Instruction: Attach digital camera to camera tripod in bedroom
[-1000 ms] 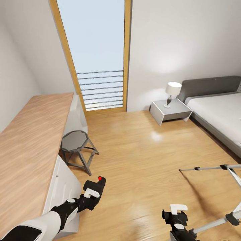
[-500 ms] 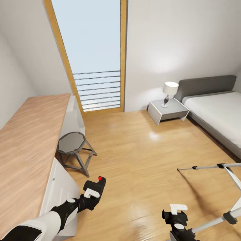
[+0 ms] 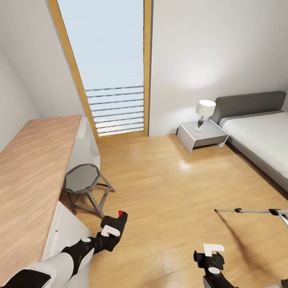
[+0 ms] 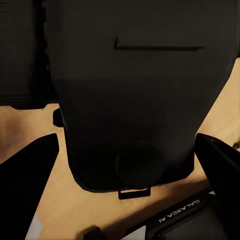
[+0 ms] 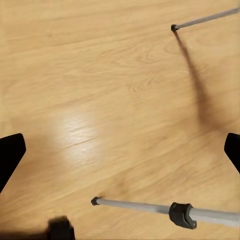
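Observation:
In the head view my left gripper (image 3: 111, 229) is shut on the digital camera (image 3: 115, 221), a small black body with a red button on top, held low over the bedroom's wood floor (image 3: 168, 188). The left wrist view has the camera's dark body (image 4: 135, 100) between the two black fingers (image 4: 25, 190). My right gripper (image 3: 212, 253) hangs open over the floor, nothing between its fingers. One silver leg of the camera tripod (image 3: 250, 210) reaches in from the right edge. In the right wrist view, two tripod legs (image 5: 165, 209) lie across the floor beyond the open gripper (image 5: 122, 150).
A long wooden desk (image 3: 32, 168) runs along the left wall, with a grey stool (image 3: 84, 180) beside it. A tall wood-framed glass door (image 3: 112, 68) is ahead. A nightstand (image 3: 202, 138) with a lamp and a grey bed (image 3: 260, 136) stand at the right.
The whole picture has shifted downward, so the camera has moved. The tripod legs sit lower and further right in the head view. Both arms keep their pose, the camera still held.

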Controlling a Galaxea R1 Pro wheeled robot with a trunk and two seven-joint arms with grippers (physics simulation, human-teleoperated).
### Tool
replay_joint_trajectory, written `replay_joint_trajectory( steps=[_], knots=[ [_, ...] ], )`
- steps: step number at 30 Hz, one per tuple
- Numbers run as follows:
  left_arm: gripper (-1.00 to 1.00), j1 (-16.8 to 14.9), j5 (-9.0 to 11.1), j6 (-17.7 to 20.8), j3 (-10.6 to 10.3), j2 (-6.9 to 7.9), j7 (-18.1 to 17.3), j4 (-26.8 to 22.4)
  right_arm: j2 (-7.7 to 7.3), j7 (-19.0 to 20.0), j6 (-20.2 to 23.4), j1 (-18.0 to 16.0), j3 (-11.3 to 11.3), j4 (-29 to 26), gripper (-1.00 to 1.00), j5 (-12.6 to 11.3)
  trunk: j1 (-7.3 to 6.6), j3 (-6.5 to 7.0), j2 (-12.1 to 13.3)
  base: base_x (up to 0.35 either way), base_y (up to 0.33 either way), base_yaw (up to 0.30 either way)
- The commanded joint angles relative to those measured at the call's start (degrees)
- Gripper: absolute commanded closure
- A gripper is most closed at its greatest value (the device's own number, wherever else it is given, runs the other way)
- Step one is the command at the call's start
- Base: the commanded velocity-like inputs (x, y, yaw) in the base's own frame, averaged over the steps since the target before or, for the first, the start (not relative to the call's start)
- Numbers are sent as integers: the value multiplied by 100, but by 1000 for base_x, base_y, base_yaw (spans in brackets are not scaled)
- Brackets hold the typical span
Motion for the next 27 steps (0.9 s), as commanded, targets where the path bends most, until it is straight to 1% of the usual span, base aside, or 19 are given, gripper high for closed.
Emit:
replay_joint_trajectory(
  steps=[1,9,27],
  knots=[
    [100,-5,-20,-36,-22,0,-6,4,0,-24,-10,-4,6,5,-100,22,3,-8,-8,146,0,0],
    [100,-7,-21,-37,-23,-6,-6,4,0,-26,-10,-4,6,5,-100,22,3,-8,-8,207,0,0],
    [100,-5,-21,-37,-23,-15,-6,4,0,-15,-10,-4,6,-3,-100,23,3,-8,-8,42,9,0]
  ],
)
